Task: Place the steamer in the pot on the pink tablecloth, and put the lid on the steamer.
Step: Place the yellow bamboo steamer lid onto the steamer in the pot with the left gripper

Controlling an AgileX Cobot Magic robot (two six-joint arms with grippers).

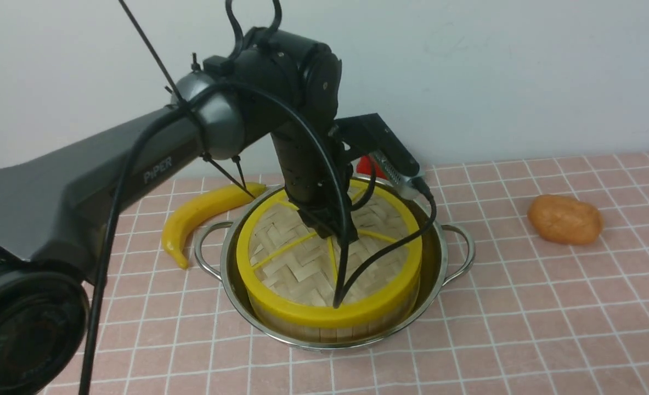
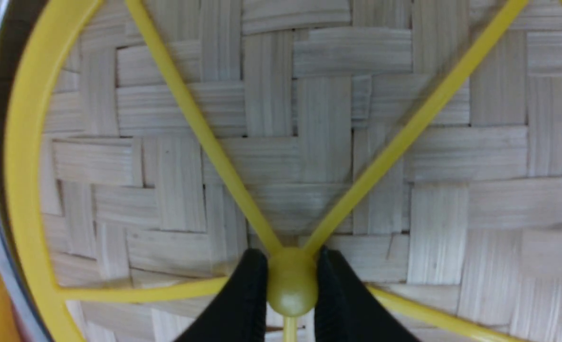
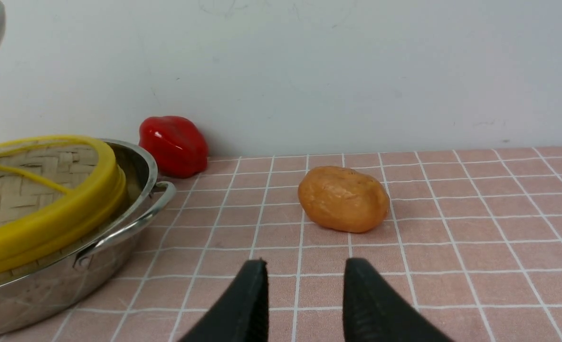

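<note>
On your left a banana (image 1: 198, 214) lies just beside the pot (image 1: 440, 258); the pot sits on the pink tablecloth (image 1: 521, 307) with the steamer (image 1: 324, 329) inside it and the lid (image 1: 297, 263) flat on the steamer's rim; your left gripper (image 1: 324, 219) pinches the lid's centre knob (image 2: 291, 282), probably to keep the disc level; letting go looks like what remains; your right gripper (image 3: 302, 280) hovers spread and empty near the orange lump (image 3: 342, 198).

Front camera looks down at the pot (image 1: 435, 259); left wrist close above lid (image 2: 323, 142) (right wrist: low, sideways).
</note>
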